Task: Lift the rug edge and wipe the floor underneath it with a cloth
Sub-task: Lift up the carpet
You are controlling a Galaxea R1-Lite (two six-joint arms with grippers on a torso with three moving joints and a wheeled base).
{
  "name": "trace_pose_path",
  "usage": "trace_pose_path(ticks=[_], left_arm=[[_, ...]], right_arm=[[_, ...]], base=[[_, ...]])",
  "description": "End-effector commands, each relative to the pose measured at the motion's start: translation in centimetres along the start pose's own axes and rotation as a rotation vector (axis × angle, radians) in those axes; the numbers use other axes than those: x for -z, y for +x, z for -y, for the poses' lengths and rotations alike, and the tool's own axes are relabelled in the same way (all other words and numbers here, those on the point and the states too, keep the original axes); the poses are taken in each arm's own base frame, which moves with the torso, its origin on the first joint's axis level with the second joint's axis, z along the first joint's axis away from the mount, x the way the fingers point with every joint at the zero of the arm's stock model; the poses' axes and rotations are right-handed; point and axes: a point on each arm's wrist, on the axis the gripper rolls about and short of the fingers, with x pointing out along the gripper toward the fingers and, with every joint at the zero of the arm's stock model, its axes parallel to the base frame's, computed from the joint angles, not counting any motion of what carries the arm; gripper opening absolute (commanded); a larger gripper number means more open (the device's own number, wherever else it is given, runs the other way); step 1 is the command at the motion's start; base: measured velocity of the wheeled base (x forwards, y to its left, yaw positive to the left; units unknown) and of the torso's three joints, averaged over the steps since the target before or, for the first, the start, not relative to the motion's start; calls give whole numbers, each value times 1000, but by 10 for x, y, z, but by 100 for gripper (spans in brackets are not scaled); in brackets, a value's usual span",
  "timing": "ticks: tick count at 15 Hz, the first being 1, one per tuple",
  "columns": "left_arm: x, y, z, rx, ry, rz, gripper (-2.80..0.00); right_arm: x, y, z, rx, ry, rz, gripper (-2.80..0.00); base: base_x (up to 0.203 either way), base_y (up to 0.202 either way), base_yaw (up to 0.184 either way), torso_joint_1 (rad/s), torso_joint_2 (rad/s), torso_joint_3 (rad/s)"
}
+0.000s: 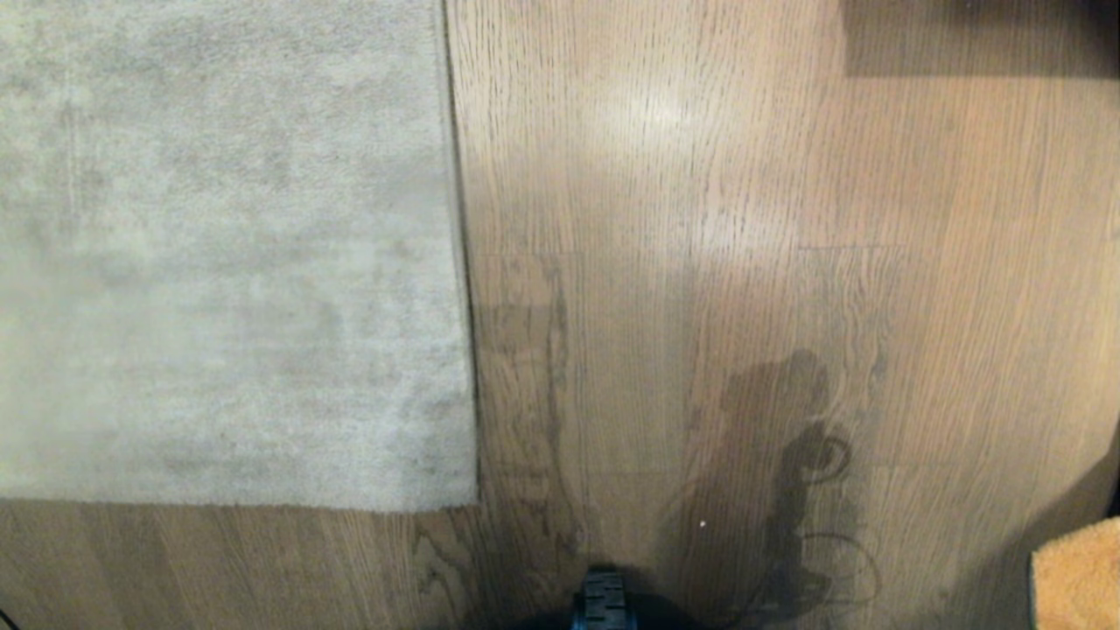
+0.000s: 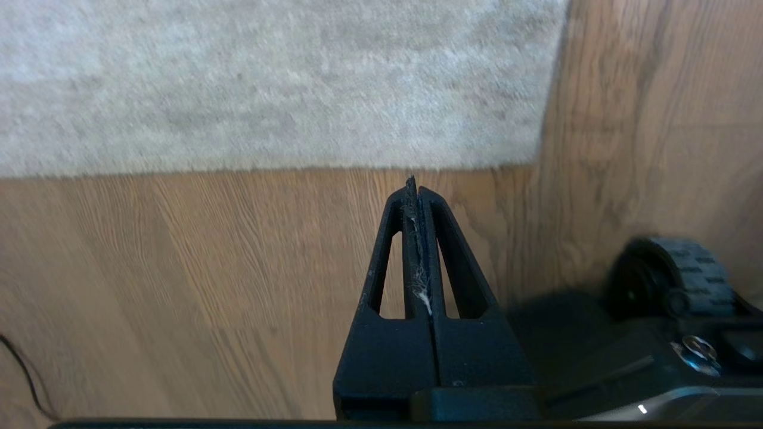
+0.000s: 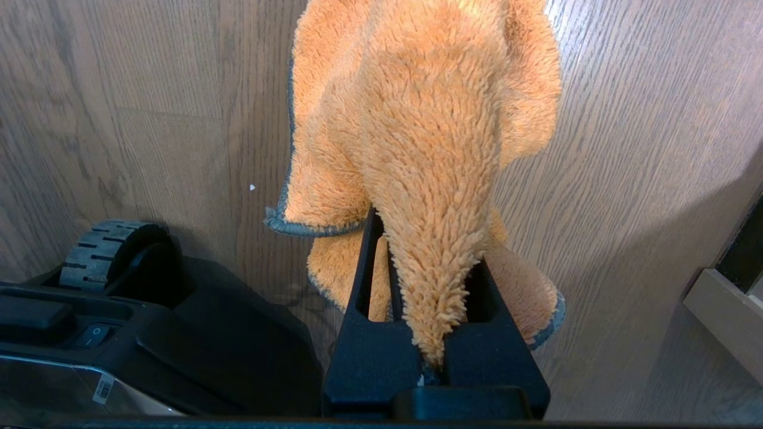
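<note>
The right gripper [image 3: 429, 250] is clamped on the orange cloth [image 3: 417, 131], mostly hidden by its fuzzy folds (grey edging shows). From the head only a cut-off cloth corner [image 1: 1078, 573] appears at lower right. The left gripper [image 2: 415, 193], pressed closed and empty, hangs over the floor [image 2: 179, 268] near the rug edge [image 2: 298, 165], which lies flat; its corner [image 1: 468, 499] shows from above.

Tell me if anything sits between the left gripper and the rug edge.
Nothing visible does. Only bare floor lies between the left gripper, jaws shut, and the rug edge, which lies flat.
</note>
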Motion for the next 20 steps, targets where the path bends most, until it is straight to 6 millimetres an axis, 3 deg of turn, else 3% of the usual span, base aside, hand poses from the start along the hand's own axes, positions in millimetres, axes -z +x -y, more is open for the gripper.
trace_pose_path(ticks=[1, 9, 20], left_arm=[[-15, 5, 0, 10, -5, -69, -280], [-63, 30, 2, 112, -9, -191, -280], [-83, 97, 22, 322, 52, -501, -280]], right_arm=[[0, 0, 0, 0, -1, -2, -280], [0, 0, 0, 0, -1, -2, -280], [0, 0, 0, -1, -1, -1, -280]], base=[[0, 0, 0, 0, 0, 0], [0, 0, 0, 0, 0, 0], [0, 0, 0, 0, 0, 0]])
